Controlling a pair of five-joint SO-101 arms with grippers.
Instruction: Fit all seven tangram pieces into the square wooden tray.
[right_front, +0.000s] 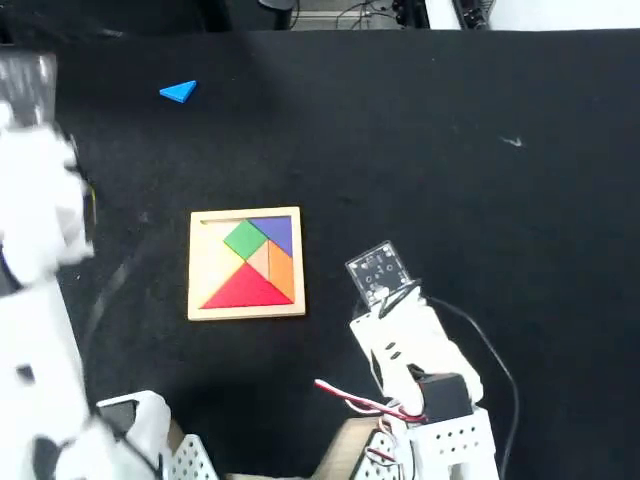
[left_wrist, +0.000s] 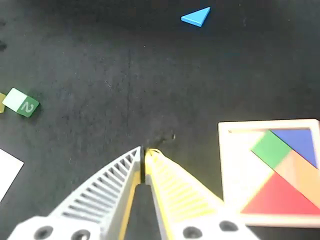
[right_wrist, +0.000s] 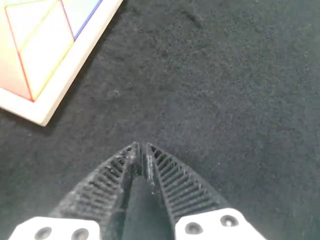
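The wooden tray lies mid-table, with green, blue, orange and red pieces seated in it; whether the pale part beside the red one is a gap I cannot tell; a blue triangle lies well apart on the black cloth; the left gripper hangs beside the tray, jaws together, empty; the right gripper, likewise closed on nothing, sits near the tray's other side. Likely trouble: the flat triangle skids instead of lifting, or goes in turned wrong and rides up on its neighbours.

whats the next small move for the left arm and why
Probably draw the left gripper back toward the arm's base: the small blue triangle piece lies on the black cloth apart from the square wooden tray, and the gripper's fingers are shut on nothing.
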